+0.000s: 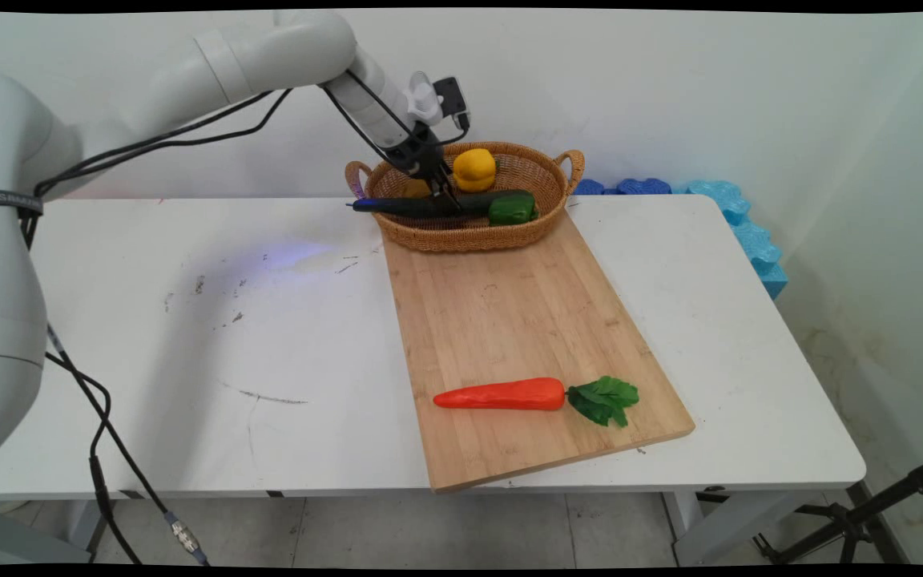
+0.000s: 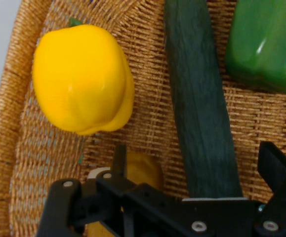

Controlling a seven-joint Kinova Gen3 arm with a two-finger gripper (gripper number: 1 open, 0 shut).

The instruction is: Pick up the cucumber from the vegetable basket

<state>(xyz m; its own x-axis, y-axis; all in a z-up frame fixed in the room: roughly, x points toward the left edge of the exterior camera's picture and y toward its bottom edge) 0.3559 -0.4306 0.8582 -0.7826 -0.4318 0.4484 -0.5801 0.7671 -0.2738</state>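
Note:
My gripper point(image 1: 440, 191) reaches down into a wicker basket point(image 1: 469, 239) at the table's far side. In the hand view the gripper point(image 2: 194, 148) is open, with a long dark green cucumber point(image 2: 197, 89) lying between its fingers. The cucumber point(image 1: 405, 206) lies across the basket, its left end sticking out over the rim. A yellow bell pepper point(image 2: 81, 79) sits to one side of it and a green bell pepper point(image 2: 268, 39) to the other. A small yellowish piece point(image 2: 145, 170) lies under one finger point(image 2: 119, 158).
A wooden cutting board point(image 1: 509, 320) runs from the basket to the table's near edge. An orange carrot point(image 1: 501, 395) with green leaves lies on it. Blue foam blocks point(image 1: 750, 232) line the far right edge. Black cables hang at the left.

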